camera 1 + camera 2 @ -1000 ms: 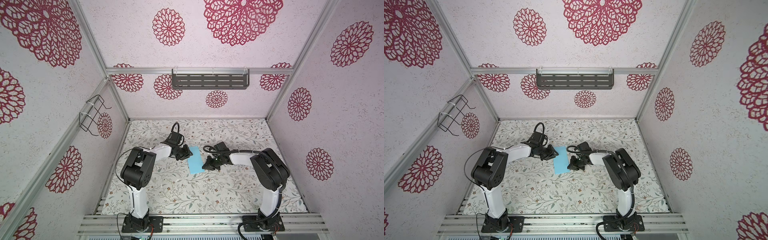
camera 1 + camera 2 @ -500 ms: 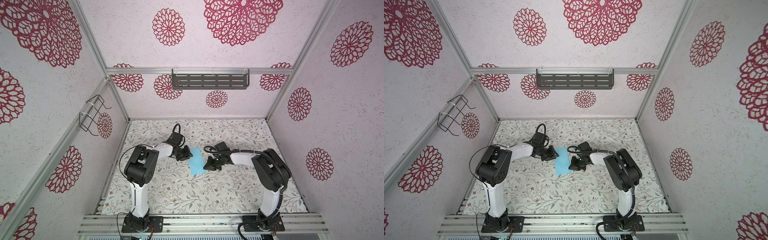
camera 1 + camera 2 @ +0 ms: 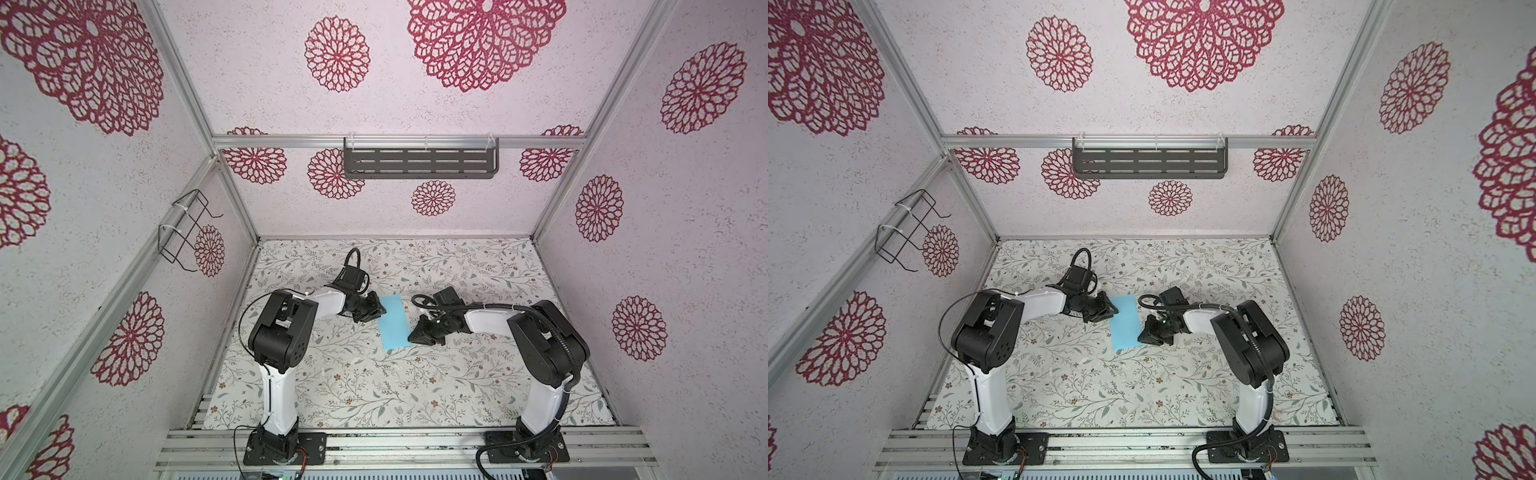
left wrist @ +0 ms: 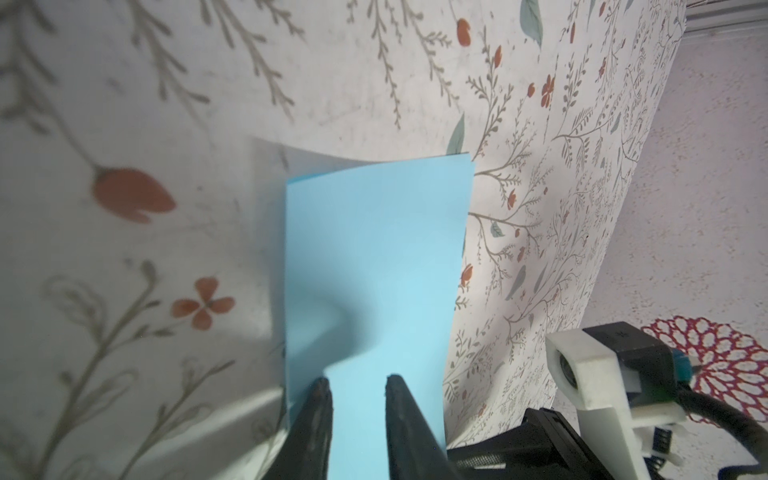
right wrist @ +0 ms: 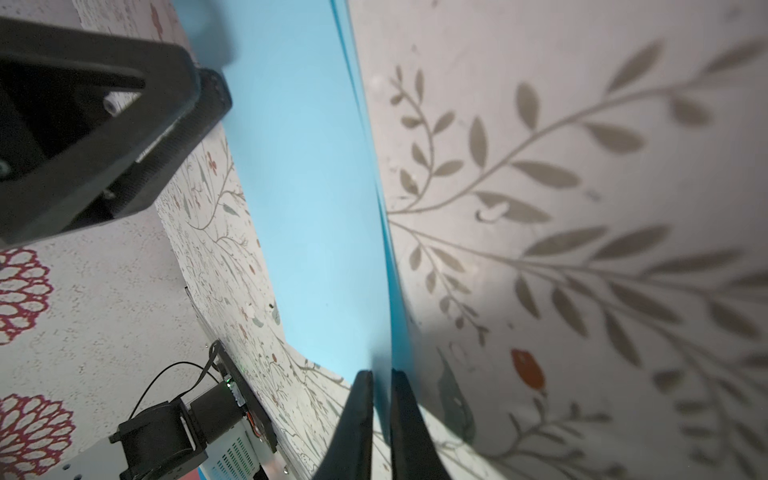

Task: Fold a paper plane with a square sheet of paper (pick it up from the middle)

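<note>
Two layers of light-blue paper show where the sheet of paper (image 3: 394,322) is doubled over into a narrow rectangle. It lies on the floral mat (image 3: 374,395) near the middle of the table, its long sides running from near to far in both top views. The left gripper (image 3: 375,312) reaches in at the far end of its left long edge, and the right gripper (image 3: 417,332) at the near end of its right long edge. In the left wrist view the left gripper's (image 4: 353,384) black fingers (image 4: 320,399) stand a little apart, with bare paper (image 4: 374,249) showing in the gap and one finger at the paper's side edge; nothing sits pinched between them. At the far end the under layer peeks out slightly past the upper one. In the right wrist view the right gripper's (image 5: 381,376) jaws are almost together, and the paper's (image 5: 307,187) darker doubled edge runs into the slit between them. Whether they actually grip it I cannot tell.
</note>
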